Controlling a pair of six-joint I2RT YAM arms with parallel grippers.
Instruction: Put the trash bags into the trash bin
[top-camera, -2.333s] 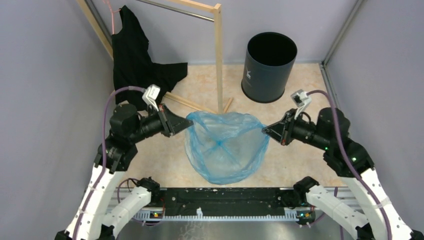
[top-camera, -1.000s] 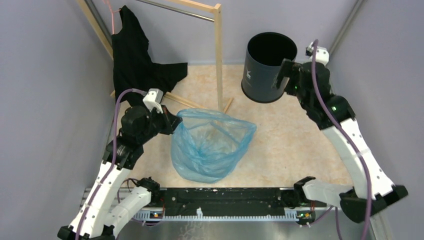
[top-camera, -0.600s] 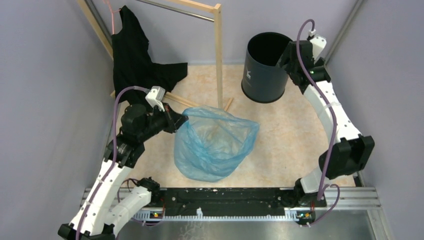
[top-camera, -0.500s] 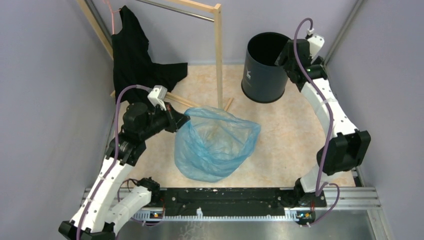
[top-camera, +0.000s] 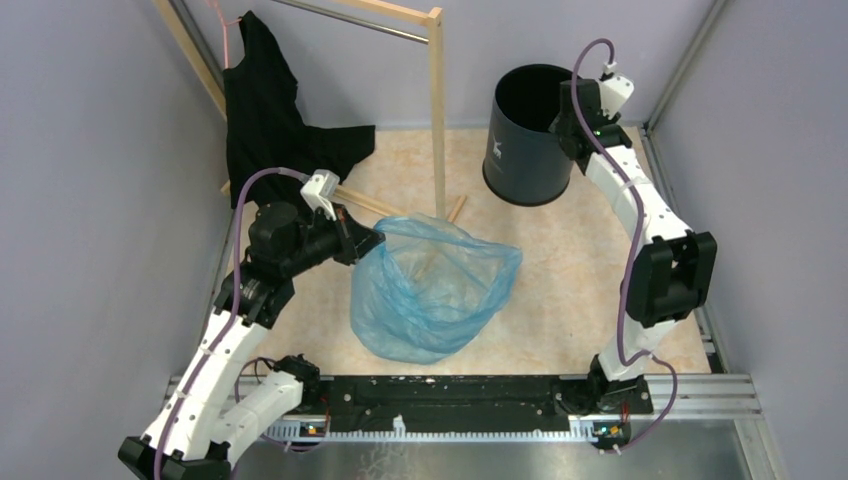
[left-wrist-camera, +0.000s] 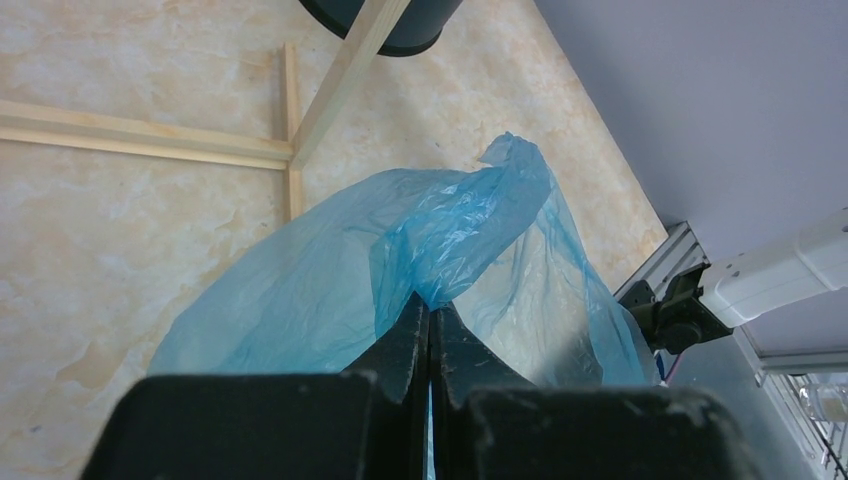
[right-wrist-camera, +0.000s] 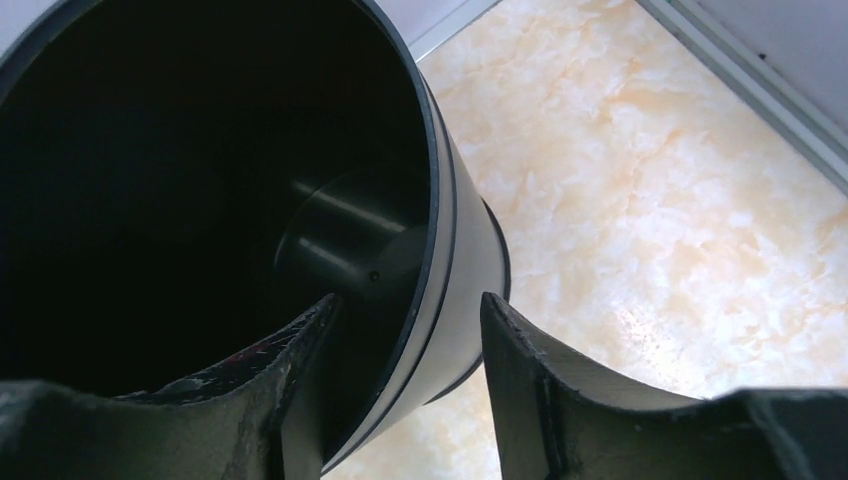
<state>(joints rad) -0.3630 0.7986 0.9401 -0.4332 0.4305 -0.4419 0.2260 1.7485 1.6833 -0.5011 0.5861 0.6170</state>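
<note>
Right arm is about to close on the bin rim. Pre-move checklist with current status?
1. Bag grip: left gripper shut on the thin translucent light-blue plastic bag: ok.
2. Placement: right gripper straddles the rim of the tall dark cylindrical bin, one finger inside, one outside: ok.
3. Right jaws closed on rim: not ok, they stand open.
4. Bin upright, mouth unobstructed: ok.
5. Bag clear of the wooden rack post: cannot tell; the bag's edge overlaps the post's foot in the top view.
</note>
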